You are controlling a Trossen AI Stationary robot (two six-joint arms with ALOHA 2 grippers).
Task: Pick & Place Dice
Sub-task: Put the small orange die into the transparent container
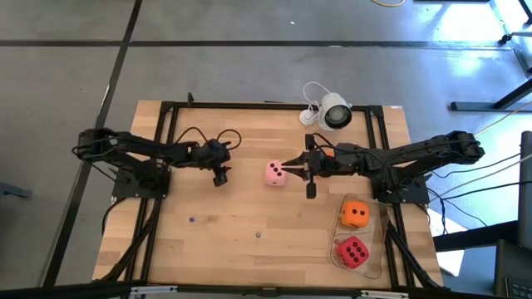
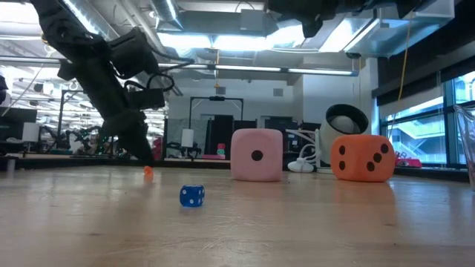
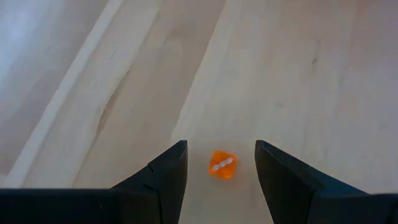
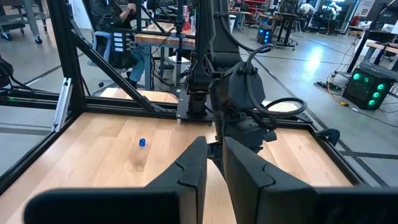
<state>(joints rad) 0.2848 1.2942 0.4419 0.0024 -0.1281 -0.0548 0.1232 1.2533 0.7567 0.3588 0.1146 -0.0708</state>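
Orange small die (image 3: 222, 165) tilted, between open left gripper (image 3: 221, 171) jaws

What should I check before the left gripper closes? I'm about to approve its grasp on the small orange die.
1. Left gripper open: ok.
2. Small orange die between its fingers: ok, roughly centred in the left wrist view.
3. Fingers low enough on the table to grip: cannot tell.
4. Right gripper out of the way: ok, it is high above the table, nearly closed and holding nothing.
5. Small blue die clear of the grasp: ok, it lies apart.
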